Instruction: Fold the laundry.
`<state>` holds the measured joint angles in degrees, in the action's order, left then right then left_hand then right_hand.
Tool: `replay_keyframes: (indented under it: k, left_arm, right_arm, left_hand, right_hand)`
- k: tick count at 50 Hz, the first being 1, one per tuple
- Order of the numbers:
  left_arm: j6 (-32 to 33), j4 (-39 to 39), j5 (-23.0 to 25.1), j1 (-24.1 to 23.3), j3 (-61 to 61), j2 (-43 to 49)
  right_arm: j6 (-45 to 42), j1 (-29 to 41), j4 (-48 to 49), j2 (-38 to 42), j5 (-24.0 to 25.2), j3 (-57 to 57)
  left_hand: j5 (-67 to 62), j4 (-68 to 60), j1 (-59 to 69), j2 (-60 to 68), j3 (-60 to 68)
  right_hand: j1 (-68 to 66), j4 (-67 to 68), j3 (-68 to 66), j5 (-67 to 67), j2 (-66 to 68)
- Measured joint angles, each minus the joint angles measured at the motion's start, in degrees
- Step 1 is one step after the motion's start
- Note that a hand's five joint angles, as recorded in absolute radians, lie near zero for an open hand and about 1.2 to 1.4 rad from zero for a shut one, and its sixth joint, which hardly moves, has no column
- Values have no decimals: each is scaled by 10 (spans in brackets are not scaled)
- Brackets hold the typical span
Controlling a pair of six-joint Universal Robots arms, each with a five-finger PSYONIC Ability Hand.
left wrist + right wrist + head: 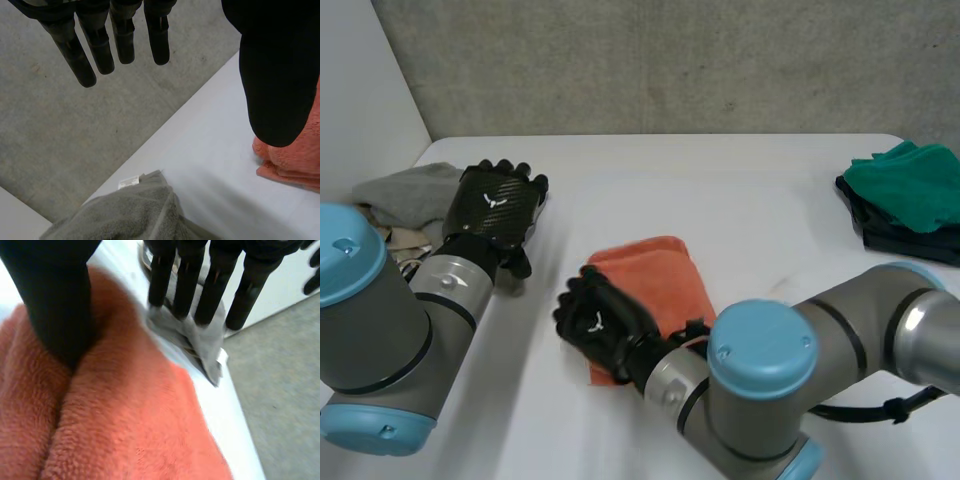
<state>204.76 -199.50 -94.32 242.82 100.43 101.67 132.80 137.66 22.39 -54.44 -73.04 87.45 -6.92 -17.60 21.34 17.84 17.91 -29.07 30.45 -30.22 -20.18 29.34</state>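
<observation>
The orange towel (655, 285) is thick, nubby terry, folded into a soft-cornered oblong on the middle of the white table (770, 200). Its long axis runs from the robot's side toward the far edge, leaning slightly to the robot's left. In the left wrist view its layered edges stack at the side nearest that hand. The towel's near-right corner is covered by the right arm.

In the right wrist view the thumb (60, 315) presses into a crease in the pile. The fingers (187, 285) are straight and reach out past the towel's edge, so the hand is open and grips nothing.

The left hand (498, 205) is well apart from the towel, off to its left. Its fingers (122, 35) are straight and spread, and it is empty.

Below and beyond the left hand lies a crumpled grey cloth (405, 192), also terry, at the table's left edge, with a small white label (128, 181) whose print is unreadable. The left arm hides part of it, and pale fabric (392, 240) beneath it is too tucked away to identify.

Past the table edge is speckled grey floor (75, 130).

At the table's right side a rumpled green cloth (905, 180) sits on a dark cloth (895, 238), which is mostly covered and cut off at the view's edge
</observation>
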Motion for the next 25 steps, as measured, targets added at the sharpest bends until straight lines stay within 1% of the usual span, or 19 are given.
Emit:
replay_keyframes:
  k: [1,2,5,11,14,17,18,19,20,22,25]
  left_arm:
    - [-3,0,0,0,0,0]
    - [-8,0,0,1,0,0]
    - [-22,-1,0,1,-5,1]
    - [-80,7,0,-16,-56,8]
    - [-104,16,1,-39,-91,26]
    - [-123,28,1,-72,-128,57]
    - [-130,34,1,-86,-144,73]
    - [-131,37,1,-91,-149,78]
    - [-139,47,0,-110,-170,103]
    - [-145,61,-4,-128,-191,132]
    - [-151,80,-17,-143,-209,168]
  right_arm:
    - [4,0,0,0,1,0]
    - [33,-4,1,-8,2,2]
    - [84,-17,1,-29,0,8]
    - [338,-138,-31,-157,-6,39]
    - [415,-187,-64,-191,-7,50]
    - [450,-222,-102,-204,-10,53]
    - [454,-231,-117,-204,-12,50]
    - [455,-233,-122,-202,-12,49]
    - [455,-240,-139,-193,-15,41]
    - [453,-244,-155,-175,-16,28]
    - [447,-243,-175,-141,-16,4]
  left_hand:
    - [1,1,0,-2,-1]
    - [1,1,0,-2,-1]
    - [1,1,0,-2,-1]
    - [1,1,0,-2,-1]
    - [1,1,0,-2,-1]
    - [1,1,0,-2,-1]
    - [1,1,0,-2,-1]
    - [1,1,0,-2,-1]
    - [1,1,0,-2,-1]
    - [1,1,0,-2,-1]
    - [1,1,0,-2,-1]
  right_hand:
    - [48,-45,44,54,-51]
    - [106,-117,113,121,-108]
    - [158,-175,175,173,-166]
    - [159,-180,178,174,-167]
    - [159,-180,178,174,-167]
    - [159,-180,178,174,-167]
    - [159,-180,178,174,-167]
    - [159,-180,178,174,-167]
    - [159,-180,178,174,-167]
    - [159,-180,178,174,-167]
    - [159,-180,178,174,-167]
